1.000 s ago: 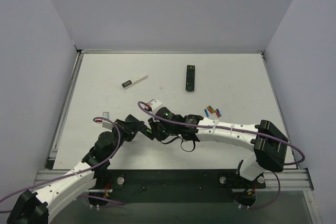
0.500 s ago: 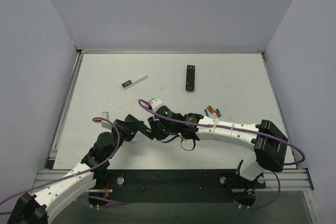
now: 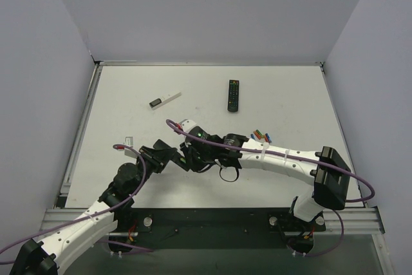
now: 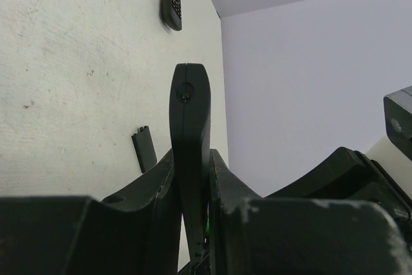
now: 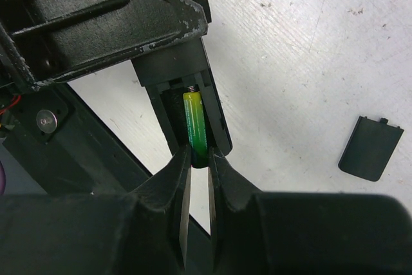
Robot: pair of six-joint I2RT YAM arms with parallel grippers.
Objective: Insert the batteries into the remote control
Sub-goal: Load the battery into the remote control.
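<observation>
- My left end effector [image 4: 191,162] is closed on the remote control [image 4: 189,104]. Its two fingers clamp the lower part of the slim black bar, which stands edge-on to the left wrist camera and sticks out past the fingertips.
- From above, both arms meet over the near part of the tabletop [image 3: 290,101], a little left of centre. The two end effectors are nose to nose there, and the remote control is mostly hidden between them.
- My right end effector [image 5: 198,159] is almost fully closed, pinching the near end of a green battery [image 5: 194,120] between its fingertips.
- The green battery lies lengthwise in the open battery compartment [image 5: 172,111] of the remote control, with its far end at the small spring contact. I cannot tell whether it is fully seated.
- The back cover [image 5: 371,148] is off and lies flat on the tabletop, apart from the remote control, on the right of the right wrist view.
- The other batteries [image 3: 261,136] sit in a small cluster on the tabletop just beside the right arm's forearm, well apart from the remote control. Red, green and blue ones show.
- Further back lie a longer buttoned remote [image 3: 233,94] and a white stick with a dark end [image 3: 165,100], well apart from each other.
</observation>
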